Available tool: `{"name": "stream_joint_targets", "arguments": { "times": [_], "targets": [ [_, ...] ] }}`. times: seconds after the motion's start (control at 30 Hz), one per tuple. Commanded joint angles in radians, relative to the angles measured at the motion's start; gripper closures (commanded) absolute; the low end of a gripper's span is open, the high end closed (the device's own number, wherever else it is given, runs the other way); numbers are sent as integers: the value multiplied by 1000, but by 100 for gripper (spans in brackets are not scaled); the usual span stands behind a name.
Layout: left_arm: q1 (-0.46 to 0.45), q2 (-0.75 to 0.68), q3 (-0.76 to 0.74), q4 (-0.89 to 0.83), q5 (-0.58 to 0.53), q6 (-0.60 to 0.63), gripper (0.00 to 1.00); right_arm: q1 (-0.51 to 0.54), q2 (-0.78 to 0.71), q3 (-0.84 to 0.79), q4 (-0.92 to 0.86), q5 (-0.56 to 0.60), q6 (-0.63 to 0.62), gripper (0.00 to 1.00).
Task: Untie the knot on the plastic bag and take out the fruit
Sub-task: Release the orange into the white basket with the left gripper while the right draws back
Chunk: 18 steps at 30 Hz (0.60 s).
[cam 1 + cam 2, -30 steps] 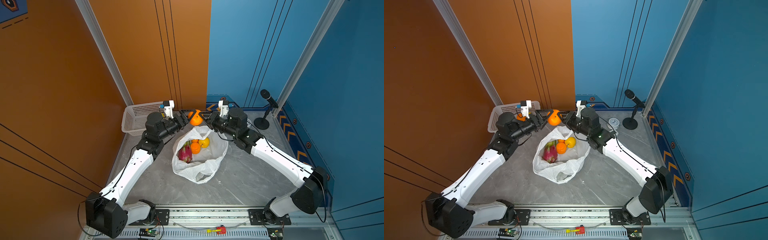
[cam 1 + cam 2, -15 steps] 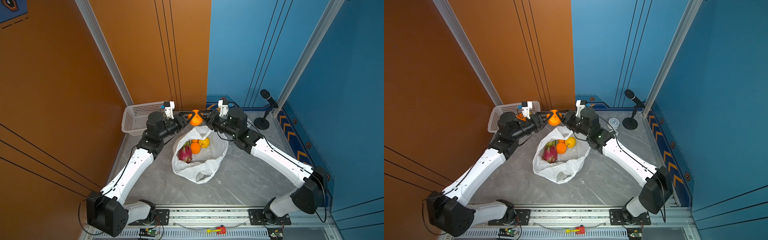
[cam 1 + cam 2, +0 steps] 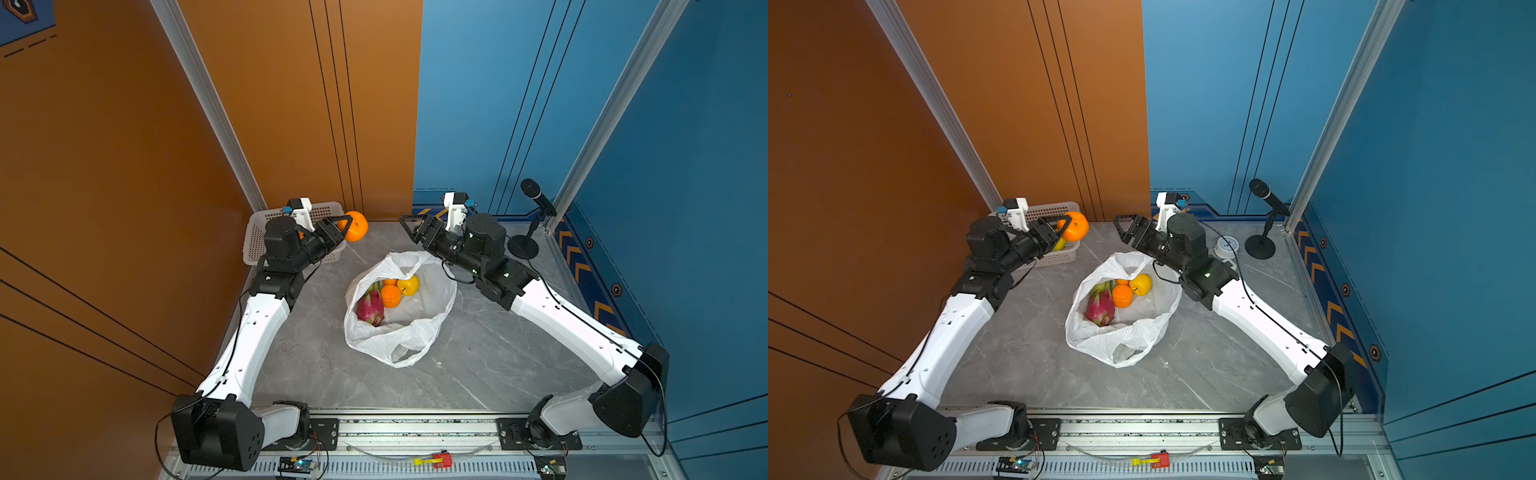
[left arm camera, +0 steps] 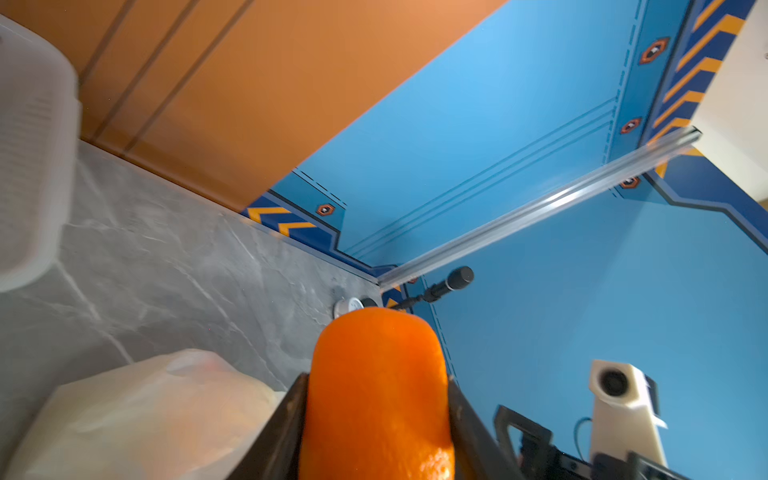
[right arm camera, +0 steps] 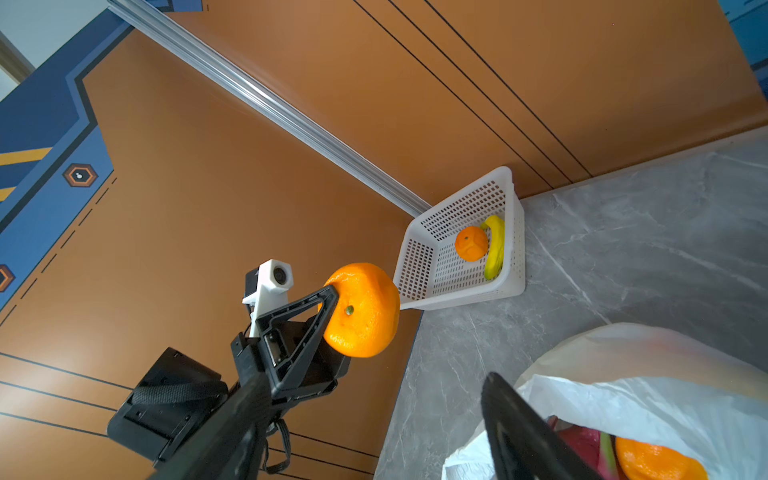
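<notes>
Our left gripper [image 3: 348,226] squeezes the orange [image 3: 358,228]; our right gripper [image 3: 411,227] is wide, empty. We carry it slowly over the basket [image 3: 252,245].

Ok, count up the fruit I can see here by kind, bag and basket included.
Oranges: 4
Banana: 1
Dragon fruit: 1
Yellow round fruit: 1
Total: 7

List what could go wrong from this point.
1. The left gripper grips the orange at the very end of its jaws, seemingly just outside the basket. A slip could send it rolling across the table.
2. The right gripper hangs open above the plastic bag. Reaching for the dragon fruit, it may snag the loose film and drag the bag.
</notes>
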Motion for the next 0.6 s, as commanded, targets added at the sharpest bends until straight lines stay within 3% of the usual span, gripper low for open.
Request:
{"name": "stream_joint_targets", "arguments": {
  "times": [0.0,0.33,0.57],
  "targets": [
    [71,10,26,-31,-48,54,56,1,-26,6,-49,15,-160,17],
    [207,229,109,-26,-44,90,56,8,-1,55,-97,8,-453,8],
    [233,445,263,-93,-41,160,57,8,52,116,-94,-2,-514,3]
  ]
}}
